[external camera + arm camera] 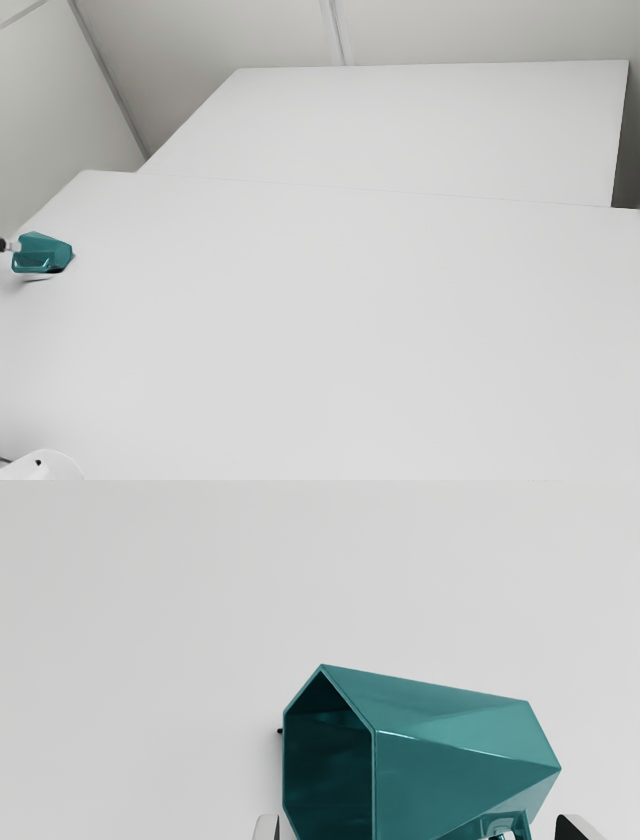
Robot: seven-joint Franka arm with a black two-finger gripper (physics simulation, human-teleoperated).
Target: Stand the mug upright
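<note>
The teal faceted mug (42,250) lies on its side on the white table near the exterior view's left edge. Beside it, at that edge, part of my gripper (11,246) shows. In the wrist view the mug (440,750) has its dark opening toward one finger and its base end toward the other; part of its handle (524,825) appears low in the picture. My gripper (417,827) is open, its fingers wide apart at either end of the mug, with visible gaps between them and it.
The white tabletop (340,320) stretches away to the exterior view's right, with another white surface (400,130) behind it. A rounded white part (50,467) shows at the lower left corner. A tiny black object (280,731) sticks out beside the mug's opening.
</note>
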